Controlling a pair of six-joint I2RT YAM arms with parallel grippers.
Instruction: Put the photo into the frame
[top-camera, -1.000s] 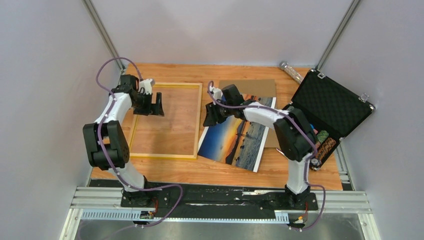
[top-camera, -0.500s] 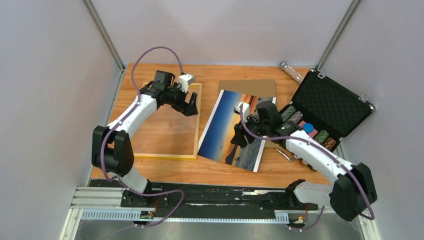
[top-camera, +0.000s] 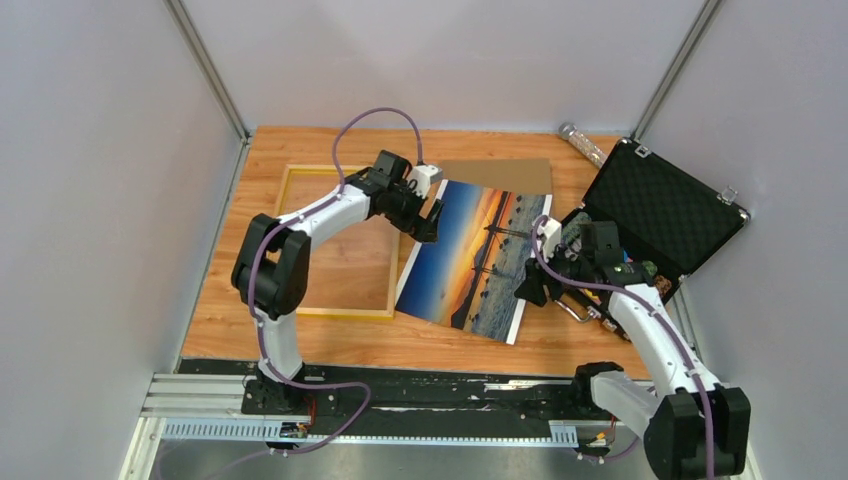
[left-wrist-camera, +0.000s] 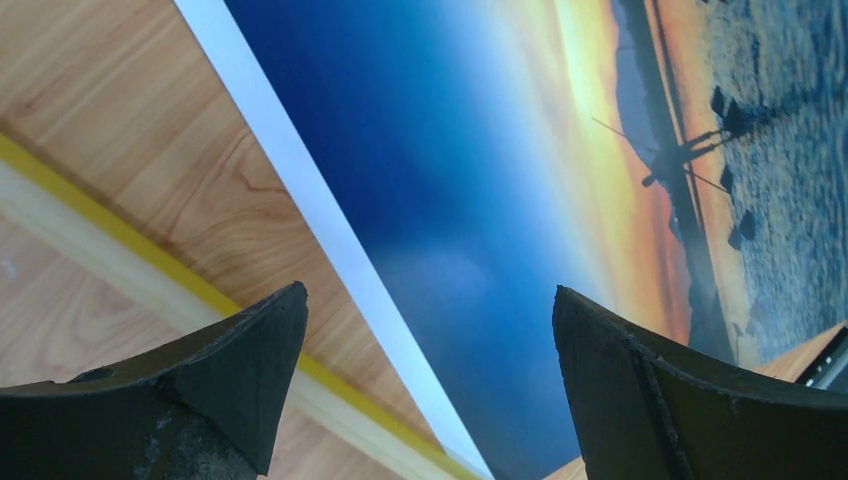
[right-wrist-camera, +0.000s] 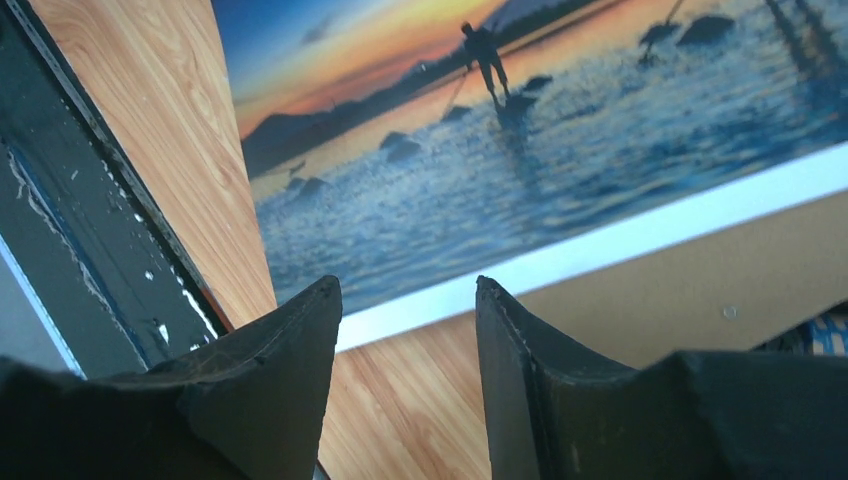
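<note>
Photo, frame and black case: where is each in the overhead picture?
photo (top-camera: 472, 258): top external view, middle of the print.
frame (top-camera: 345, 313): top external view, near yellow rail.
black case (top-camera: 665, 212): top external view, foam-lined open lid.

On the table (top-camera: 400, 345), the frame (top-camera: 326, 312) lies flat at 9 o'clock of the photo (top-camera: 470, 265), whose near-left corner rests on the frame's right rail. A backing board (top-camera: 500, 172) sits at 12 o'clock, partly under the photo. A case (top-camera: 665, 210) stands at 3 o'clock.
</note>
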